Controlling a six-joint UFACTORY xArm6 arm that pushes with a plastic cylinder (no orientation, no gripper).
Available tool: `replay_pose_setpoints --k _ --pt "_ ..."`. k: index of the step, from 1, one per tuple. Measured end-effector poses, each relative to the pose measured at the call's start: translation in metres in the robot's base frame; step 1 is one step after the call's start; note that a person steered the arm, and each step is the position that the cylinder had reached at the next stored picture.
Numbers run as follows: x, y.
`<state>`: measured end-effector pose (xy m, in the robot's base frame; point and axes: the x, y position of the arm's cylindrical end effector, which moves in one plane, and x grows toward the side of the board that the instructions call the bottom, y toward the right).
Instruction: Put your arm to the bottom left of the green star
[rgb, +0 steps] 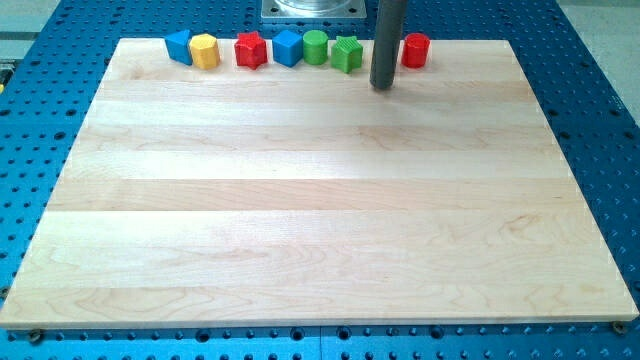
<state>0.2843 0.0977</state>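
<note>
My tip (383, 86), a bare rod with no jaws to spread or close, is sitting just right of the green star (346, 53) in the top row; the approach is under way, I judge; next I am needing to swing below the star to its lower left, without nudging it.

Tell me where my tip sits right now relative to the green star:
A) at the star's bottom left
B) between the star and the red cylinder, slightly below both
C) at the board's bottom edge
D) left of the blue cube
B: my tip is on the view's right of the green star and on the view's left of the red cylinder, slightly below both, so it is not yet at the star's bottom left.
</note>
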Motion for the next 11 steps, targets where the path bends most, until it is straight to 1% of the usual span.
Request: replay_pose_setpoints --k 1,2,5,8,11 --pt "0.0 0.023" --pt "0.0 0.034" --pt "0.0 -0.026" --pt "0.0 -0.069" --pt "0.0 -0.074"
